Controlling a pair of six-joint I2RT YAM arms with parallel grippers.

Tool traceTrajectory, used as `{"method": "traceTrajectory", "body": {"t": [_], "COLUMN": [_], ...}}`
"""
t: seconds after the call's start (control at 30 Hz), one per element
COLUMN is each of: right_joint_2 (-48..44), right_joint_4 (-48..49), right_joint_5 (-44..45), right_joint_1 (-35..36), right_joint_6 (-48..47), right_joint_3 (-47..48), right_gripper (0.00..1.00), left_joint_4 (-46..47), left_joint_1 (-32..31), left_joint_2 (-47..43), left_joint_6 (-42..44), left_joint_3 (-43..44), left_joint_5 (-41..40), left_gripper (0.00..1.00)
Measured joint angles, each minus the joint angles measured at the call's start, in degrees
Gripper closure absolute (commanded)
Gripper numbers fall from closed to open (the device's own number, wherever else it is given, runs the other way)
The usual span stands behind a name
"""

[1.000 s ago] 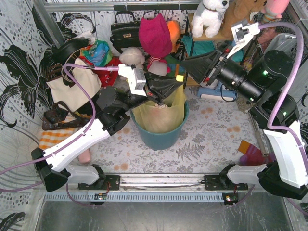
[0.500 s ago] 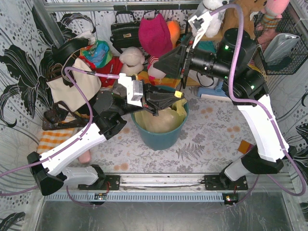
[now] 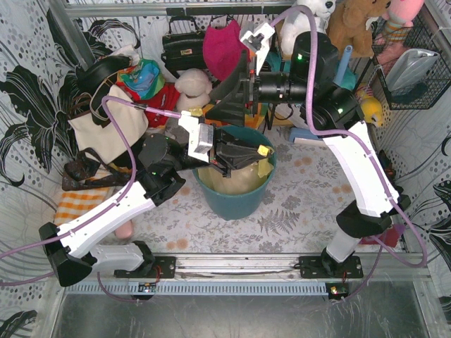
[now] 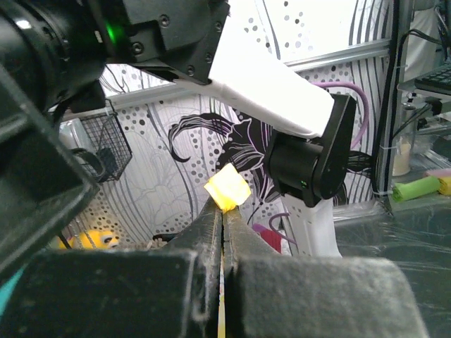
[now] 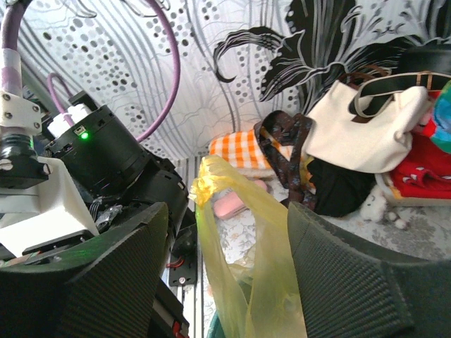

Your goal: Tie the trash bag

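The trash bag (image 3: pixel 232 182) is a thin yellow bag lining the teal bin (image 3: pixel 232 205). My left gripper (image 3: pixel 263 150) reaches over the bin from the left and is shut on a yellow strip of the bag's edge. In the left wrist view a yellow tuft (image 4: pixel 227 190) sticks out past the closed left gripper (image 4: pixel 224 210). My right gripper (image 3: pixel 224 95) hangs over the bin's far rim, pointing left. Its jaws are open. In the right wrist view another flap of the trash bag (image 5: pixel 261 282) rises between the fingers of the right gripper (image 5: pixel 229 211), with a gap only on its left side.
A cream tote bag (image 3: pixel 106 130) with black handles leans at the left, also seen in the right wrist view (image 5: pixel 359 134). An orange checked cloth (image 3: pixel 77 201) lies in front of it. A black handbag (image 3: pixel 183 46) and plush toys (image 3: pixel 225 49) crowd the back; a wire basket (image 3: pixel 412 67) hangs at the right.
The right arm has swung from the far right to over the bin's back rim, and its jaws have opened wider. The left gripper has stayed shut on the bag strip and shifted slightly toward the front.
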Motion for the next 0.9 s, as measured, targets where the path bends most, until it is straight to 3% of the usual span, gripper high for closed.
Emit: {"method": "traceTrajectory", "body": {"t": [0.23, 0.63, 0.9], "right_joint_2": [2.3, 5.8, 7.2], "right_joint_4": [-0.5, -0.3, 0.0], "right_joint_5": [-3.5, -4.7, -3.0], "right_joint_1": [1.5, 2.8, 2.9], "right_joint_6": [-1.5, -1.9, -1.9], "right_joint_3": [1.2, 5.0, 6.3], "right_gripper": [0.33, 0.52, 0.52], "left_joint_4": [-2.1, -5.8, -7.6], "left_joint_1": [-0.3, -1.4, -1.4], "left_joint_2": [0.0, 0.0, -0.2], "left_joint_6": [0.0, 0.5, 1.1], "left_joint_3": [0.0, 0.0, 0.0], "left_joint_5": [1.6, 3.0, 3.0], "left_gripper": [1.00, 1.00, 1.00]}}
